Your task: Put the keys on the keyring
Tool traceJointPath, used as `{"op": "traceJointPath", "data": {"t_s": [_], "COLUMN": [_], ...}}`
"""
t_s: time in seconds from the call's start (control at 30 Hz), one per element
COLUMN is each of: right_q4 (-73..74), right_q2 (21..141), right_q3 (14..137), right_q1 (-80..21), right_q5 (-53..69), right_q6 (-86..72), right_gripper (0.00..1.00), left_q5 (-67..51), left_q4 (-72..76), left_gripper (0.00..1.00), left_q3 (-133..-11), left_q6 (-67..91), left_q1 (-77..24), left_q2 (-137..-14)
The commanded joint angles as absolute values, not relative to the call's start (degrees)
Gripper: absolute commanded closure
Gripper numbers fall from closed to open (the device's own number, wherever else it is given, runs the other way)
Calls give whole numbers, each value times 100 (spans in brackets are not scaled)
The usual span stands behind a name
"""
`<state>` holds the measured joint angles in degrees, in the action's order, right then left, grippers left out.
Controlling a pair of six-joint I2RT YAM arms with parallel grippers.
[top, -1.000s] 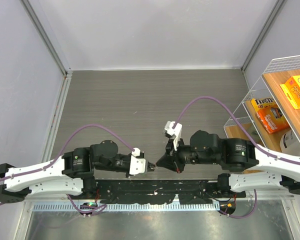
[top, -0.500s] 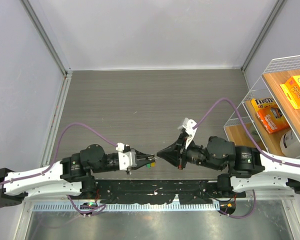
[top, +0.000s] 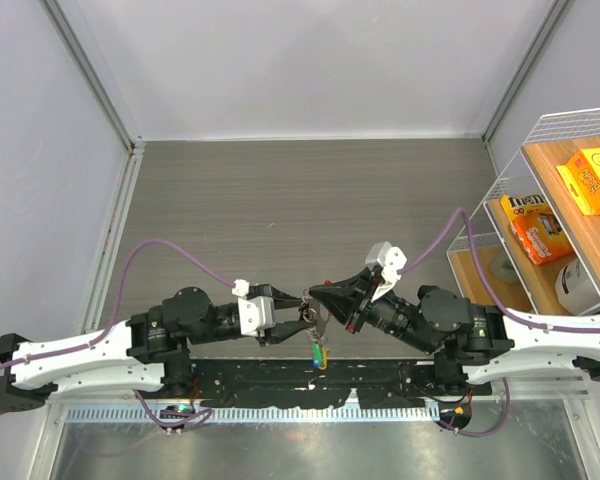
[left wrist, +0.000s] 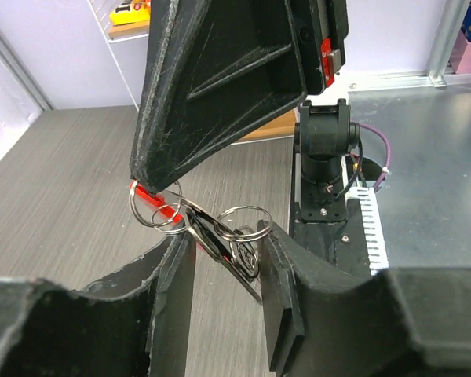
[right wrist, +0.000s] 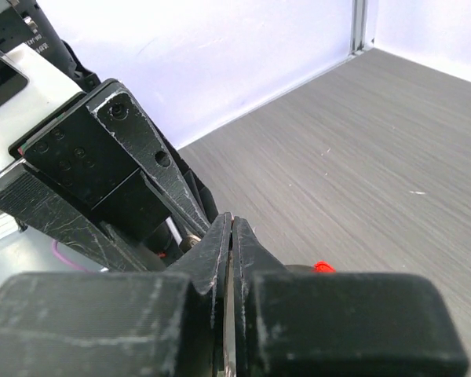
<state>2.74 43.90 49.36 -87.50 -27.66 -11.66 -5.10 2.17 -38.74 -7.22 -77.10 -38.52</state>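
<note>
My two grippers meet tip to tip above the table's near edge. The left gripper (top: 300, 318) is partly open around a bundle of silver keyrings (left wrist: 242, 207) and a dark clip (left wrist: 211, 243) that span its narrow jaw gap (left wrist: 224, 245). The right gripper (top: 315, 296) is shut on a red tab (left wrist: 158, 206) threaded on those rings, and its tip (left wrist: 153, 184) hangs just above the left fingers. In the right wrist view its pads (right wrist: 231, 224) pinch a thin strip, and the red tab (right wrist: 323, 267) peeks out beside them. The keys (top: 320, 352), with green, yellow and blue heads, dangle below the bundle.
A wire shelf (top: 500, 190) stands at the right with orange boxes (top: 542, 232) and a yellow box (top: 595, 178) on it. Purple cables loop over both arms. The black arm mount rail (top: 310, 380) runs along the near edge, and grey walls close in the left, back and right.
The two grippers have closed the gap and now meet tip to tip. The ring bundle now bridges them, and the coloured keys hang free below.
</note>
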Motion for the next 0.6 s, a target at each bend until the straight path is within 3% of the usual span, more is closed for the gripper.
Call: {"op": "traceJointPath", "data": {"t_s": [0.0,0.57], "right_q4": [-1124,-4014], "right_q2": [4254,3568], "right_q3": [4747,3165], "right_q1": [-8965,-9070], "right_q5": [-3208,-2611], "right_q6": [-677,561], "right_gripper": [95,94], "left_q5": [-721,-61], "left_q4": [739,-316], "left_gripper": [58,46], "left_q3": [-3999,-4377], "left_q6": [-510,-308], "left_q1": [-7743,-7734], "left_q2": [-3815,-3253]}}
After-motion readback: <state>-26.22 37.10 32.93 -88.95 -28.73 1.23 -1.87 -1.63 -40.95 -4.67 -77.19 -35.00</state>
